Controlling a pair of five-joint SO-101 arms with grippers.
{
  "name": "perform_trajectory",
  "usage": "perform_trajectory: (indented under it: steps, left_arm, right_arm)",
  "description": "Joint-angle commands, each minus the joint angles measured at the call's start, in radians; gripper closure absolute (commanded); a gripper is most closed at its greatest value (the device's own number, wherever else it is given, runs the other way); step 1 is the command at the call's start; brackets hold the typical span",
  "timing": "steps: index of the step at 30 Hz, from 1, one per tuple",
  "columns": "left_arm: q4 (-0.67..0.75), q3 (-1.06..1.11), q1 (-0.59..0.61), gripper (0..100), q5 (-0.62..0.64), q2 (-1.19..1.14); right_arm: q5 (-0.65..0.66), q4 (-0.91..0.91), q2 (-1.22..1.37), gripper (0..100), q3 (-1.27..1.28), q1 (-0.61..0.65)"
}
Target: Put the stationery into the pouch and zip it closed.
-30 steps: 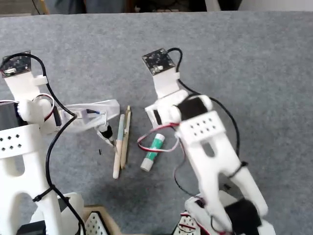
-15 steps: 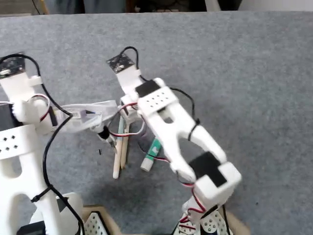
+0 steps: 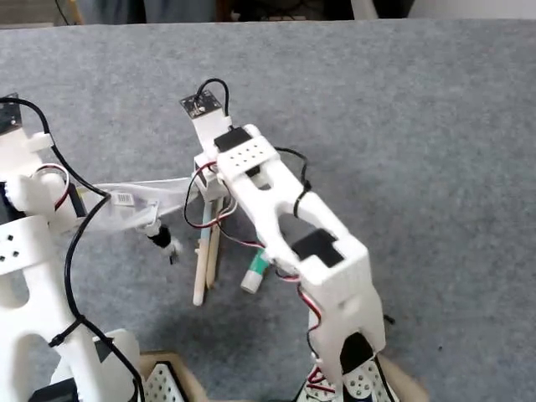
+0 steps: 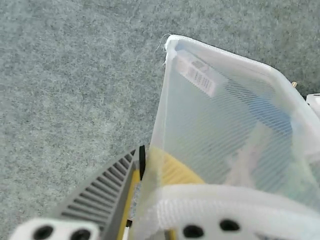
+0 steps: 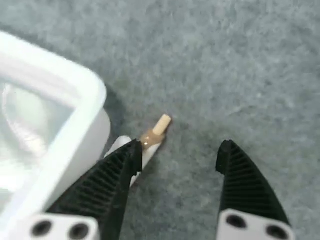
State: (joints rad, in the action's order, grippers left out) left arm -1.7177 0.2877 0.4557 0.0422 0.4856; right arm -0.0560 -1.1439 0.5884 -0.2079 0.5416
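R end effector [image 5: 177,165]: released, jaws spread wide, nothing grasped; low over surface [image 3: 419,126], just beside pouch [image 5: 60,115] corner.
Pencil [image 5: 156,129]: wooden, flat on surface. Tip end btw the spread jaws, closer to pouch-side finger, just beside pouch corner. No contact visible.
L end effector [image 4: 150,180]: clenched on pouch, mesh pinched btw ridged finger & yellow one, at pouch end far from pencil.
Pouch: white mesh w/ small label, looks held up on edge rather than flat. Zip open or shut: can't tell.
Thru mesh: blue shape [image 4: 270,112] + whitish bits. Inside pouch or behind it: can't tell.
Cream pen [image 3: 199,280]: on surface, alongside pencil, near pouch's free end, outside pouch.
Green-white stick [image 3: 255,272]: on surface, farther from pouch than pencil & pen, partly under R arm, outside pouch.
Small black-white bit [image 3: 161,239]: just beside pouch's lower edge; maybe zip pull, unsure.
Done so far: pouch secured by L side, R side lined up over pencil tip. No item seen going in.
Left to do: at least 3 items (pencil, pen, stick) to load, then zip. Early stage, prob. under halfway.
Next, as a guess: close on pencil, lift, feed into pouch mouth. Thin, flat-lying pencil likely to roll or slip if pinched off-centre.
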Motion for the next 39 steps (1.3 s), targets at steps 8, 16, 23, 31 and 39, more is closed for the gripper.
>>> perform_trajectory:
  steps: [8,16,23,31,39]
  left_arm:
    - [-0.012,0.071,0.048,97,-0.002,-0.081]
    - [-0.011,0.071,0.048,97,-0.002,-0.081]
    - [-0.011,0.071,0.048,97,-0.002,-0.081]
    - [-0.011,0.07,0.047,97,-0.002,-0.081]
    - [-0.011,0.07,0.047,97,-0.002,-0.078]
  right_arm:
    - [-0.017,-0.213,0.24,73.7,-0.386,0.014]
    - [-0.018,-0.342,0.357,73.7,-0.533,0.014]
    - [-0.011,-0.339,0.363,83.2,-0.545,0.018]
    - [-0.011,-0.348,0.366,84.8,-0.539,0.014]
    - [-0.009,-0.348,0.366,94.9,-0.538,0.014]
